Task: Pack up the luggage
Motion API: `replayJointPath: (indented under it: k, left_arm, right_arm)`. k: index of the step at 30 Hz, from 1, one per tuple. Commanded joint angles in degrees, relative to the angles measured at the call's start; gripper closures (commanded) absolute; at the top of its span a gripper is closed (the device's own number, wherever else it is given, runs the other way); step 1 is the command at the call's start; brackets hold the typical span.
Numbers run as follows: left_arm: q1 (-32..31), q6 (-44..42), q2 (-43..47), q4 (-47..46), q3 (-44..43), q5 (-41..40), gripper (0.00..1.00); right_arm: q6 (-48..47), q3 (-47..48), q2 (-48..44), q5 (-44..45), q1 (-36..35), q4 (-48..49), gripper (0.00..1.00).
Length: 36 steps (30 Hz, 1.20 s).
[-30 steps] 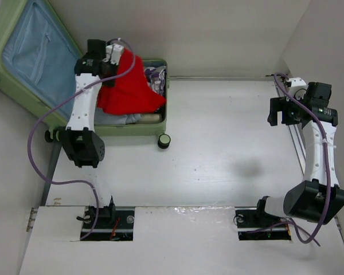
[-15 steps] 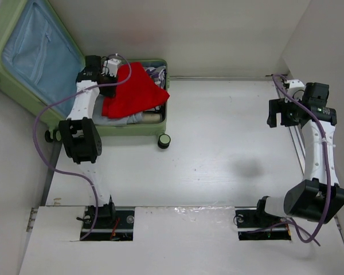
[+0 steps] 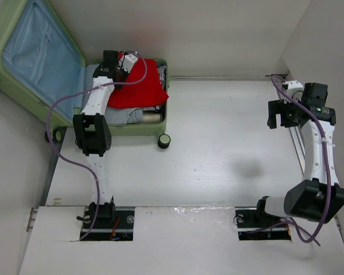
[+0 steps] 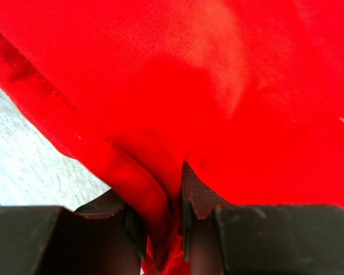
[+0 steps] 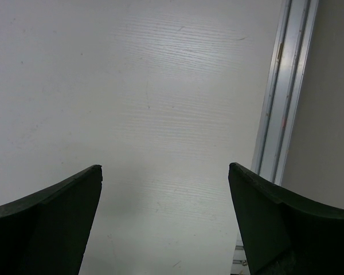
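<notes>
Top external view: we see the luggage (image 3: 31,54) lying open at the upper left, lid tipped back. A red cloth (image 3: 139,86) drapes over its packed half. Our left gripper (image 4: 160,223) pinches a fold of that cloth. Our right gripper (image 5: 163,166), at the right edge, spreads its jaws wide above the table (image 5: 132,86).

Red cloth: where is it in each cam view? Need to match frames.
Top external: red cloth upper left of centre, draped over the open luggage, gripped by the left hand.
Left wrist: fills most of the frame, a fold pinched between the fingers at bottom centre.
Right wrist: not in it; only table and a metal rail.
Shared landmark: the left hand's pinch on the cloth, in top external and left wrist.
</notes>
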<state>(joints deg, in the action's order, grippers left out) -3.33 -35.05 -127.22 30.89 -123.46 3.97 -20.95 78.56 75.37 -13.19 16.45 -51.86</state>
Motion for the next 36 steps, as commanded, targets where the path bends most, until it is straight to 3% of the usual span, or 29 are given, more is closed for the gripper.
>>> replayJointPath:
  k: [1, 3, 4, 6, 8, 9, 10, 12, 16, 21, 24, 29, 36]
  left_arm:
    - [0.51, -4.15, -2.33, -9.45, -4.68, -6.06, 1.00]
    - [0.52, -4.15, -2.33, -9.45, -3.90, -8.53, 0.96]
    - [0.52, -4.76, -2.33, -9.97, -3.29, -9.58, 0.76]
    - [-0.09, -4.77, -0.32, -11.19, -0.40, -13.36, 0.45]
    - [-0.62, -2.06, 2.83, -12.96, 0.41, -16.34, 0.24]
    - [-0.62, -1.00, 3.90, -13.57, 0.41, -16.88, 0.15]
    - [-0.62, 0.06, 5.13, -13.58, 0.41, -16.89, 0.15]
    - [-0.09, 3.38, 8.73, -12.62, -1.34, -18.47, 0.06]
    - [-0.79, 7.00, 16.46, -8.23, -2.75, -15.41, 0.06]
    - [-7.73, 8.42, 24.12, -7.79, 9.63, -11.44, 0.06]
    - [-12.13, 10.25, 22.55, -6.20, 13.49, -8.90, 0.11]
    - [-13.19, 17.54, 13.25, -5.67, 12.98, -2.32, 0.28]
    - [-15.74, 19.57, 8.74, -8.30, 17.45, 0.42, 0.29]
  right_arm:
    - [-0.76, 2.03, -0.05, 1.06, -0.45, -0.79, 0.05]
    - [-0.76, 2.03, -0.05, 0.54, -0.98, -0.79, 0.05]
    - [-0.76, 2.03, -0.05, 0.53, -0.98, -0.79, 0.05]
    - [-0.76, 1.51, 0.48, 0.01, -1.59, -0.27, 0.05]
    - [-0.76, 1.50, 0.48, -0.52, -1.59, -0.26, 0.05]
    - [-0.76, 1.50, 1.00, -0.52, -2.20, 0.26, 0.05]
    - [-0.76, 0.98, 1.00, -0.52, -2.21, 0.26, 0.05]
    - [-0.76, 0.98, 1.53, -1.83, -2.82, 1.05, 0.05]
    - [0.64, 0.98, 3.19, -3.94, -6.32, 3.86, 0.05]
    - [2.66, 2.03, 7.06, -5.35, -11.52, 7.29, 0.04]
    - [3.28, 3.34, 8.82, -6.76, -14.24, 8.78, 0.04]
    - [3.81, 3.96, 10.67, -7.38, -16.10, 9.32, 0.04]
    - [6.44, -4.11, 3.13, -5.54, -17.85, 9.84, 0.04]
